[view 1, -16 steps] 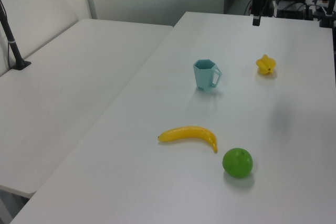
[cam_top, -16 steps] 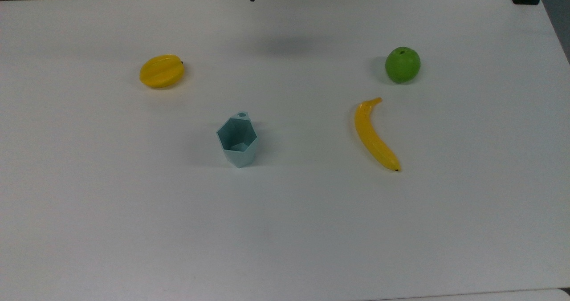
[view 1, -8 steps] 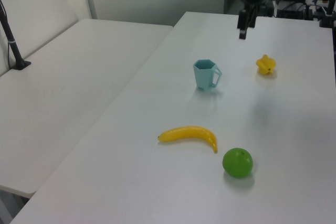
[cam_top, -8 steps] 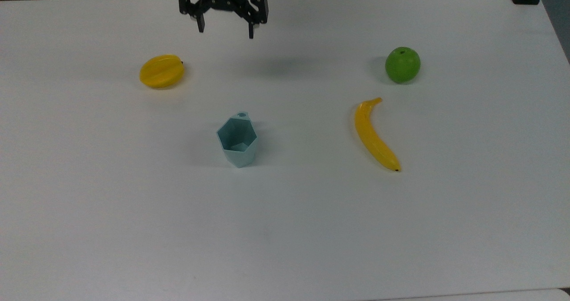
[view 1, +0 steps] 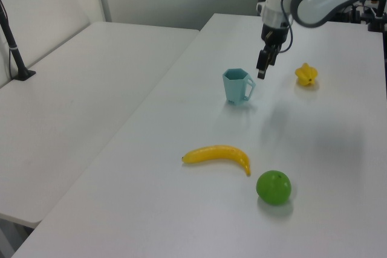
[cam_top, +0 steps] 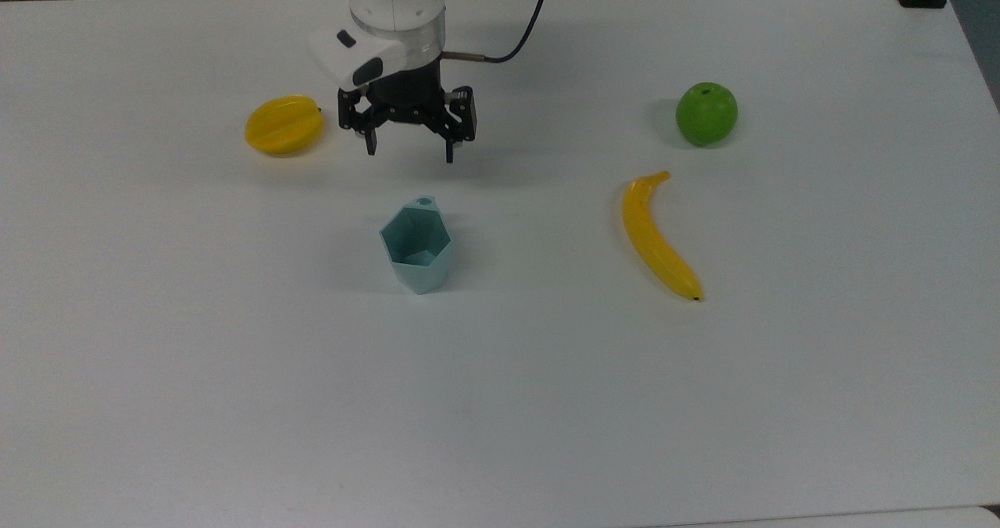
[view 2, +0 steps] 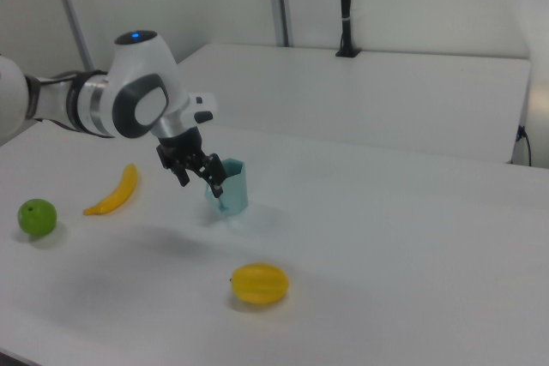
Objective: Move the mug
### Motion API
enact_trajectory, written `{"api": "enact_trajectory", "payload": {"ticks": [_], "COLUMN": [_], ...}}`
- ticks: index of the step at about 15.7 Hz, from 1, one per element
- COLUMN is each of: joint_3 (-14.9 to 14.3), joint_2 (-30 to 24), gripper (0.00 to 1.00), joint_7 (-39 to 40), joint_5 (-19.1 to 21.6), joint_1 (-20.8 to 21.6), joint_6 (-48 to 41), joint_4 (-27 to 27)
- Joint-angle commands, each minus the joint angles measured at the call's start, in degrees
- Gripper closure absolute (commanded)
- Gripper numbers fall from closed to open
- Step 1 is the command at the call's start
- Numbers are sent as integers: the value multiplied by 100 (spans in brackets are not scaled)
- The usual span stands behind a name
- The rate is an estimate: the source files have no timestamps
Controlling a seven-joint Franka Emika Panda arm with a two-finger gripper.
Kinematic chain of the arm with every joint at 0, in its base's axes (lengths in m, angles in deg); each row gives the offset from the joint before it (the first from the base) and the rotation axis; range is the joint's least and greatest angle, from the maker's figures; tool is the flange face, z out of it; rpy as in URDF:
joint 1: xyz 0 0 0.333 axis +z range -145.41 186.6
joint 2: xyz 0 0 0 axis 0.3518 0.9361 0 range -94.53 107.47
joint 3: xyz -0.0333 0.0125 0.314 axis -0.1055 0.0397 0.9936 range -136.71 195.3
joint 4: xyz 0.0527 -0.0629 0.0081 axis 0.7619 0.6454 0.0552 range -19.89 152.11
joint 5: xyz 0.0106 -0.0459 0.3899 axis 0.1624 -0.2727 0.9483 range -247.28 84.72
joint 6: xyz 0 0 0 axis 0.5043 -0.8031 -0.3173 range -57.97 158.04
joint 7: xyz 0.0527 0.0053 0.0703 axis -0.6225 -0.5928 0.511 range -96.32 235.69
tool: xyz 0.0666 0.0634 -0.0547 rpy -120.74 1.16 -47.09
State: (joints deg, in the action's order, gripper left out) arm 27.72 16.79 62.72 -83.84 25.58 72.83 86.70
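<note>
Already the end effector (cam_top: 409,151), fingers apart and empty, had swept in from the surface's (cam_top: 500,403) far edge toward the mug (cam_top: 418,248), which stood upright, untouched, mid-surface; grasping seemed next.

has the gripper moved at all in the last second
Yes. In the top view the gripper has come down from the table's far edge toward the mug, now level with the yellow starfruit. The mug has not shifted.

You see a small pale teal faceted mug (cam_top: 418,248), upright on the white table, open hexagonal rim up, tab handle pointing toward the top view's top.
</note>
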Motion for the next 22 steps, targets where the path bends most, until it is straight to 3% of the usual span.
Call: {"api": "enact_trajectory", "payload": {"ticks": [1, 4, 9, 15, 17, 19, 22], "joint_3": [-19, -10, 8, 8, 8, 25, 183], "joint_2": [418, 638, 797, 946, 955, 815, 324], "gripper": [9, 24, 69, 73, 85, 93, 93], "joint_7": [-357, -744, -982, -982, -982, -982, -991], "joint_5": [-138, -577, -781, -772, -790, -790, -781], "joint_1": [37, 72, 81, 90, 99, 90, 37], "joint_6": [730, 951, 1108, 1707, 1716, 1637, 1130], "joint_4": [32, 24, -3, -12, -12, 23, 199]}}
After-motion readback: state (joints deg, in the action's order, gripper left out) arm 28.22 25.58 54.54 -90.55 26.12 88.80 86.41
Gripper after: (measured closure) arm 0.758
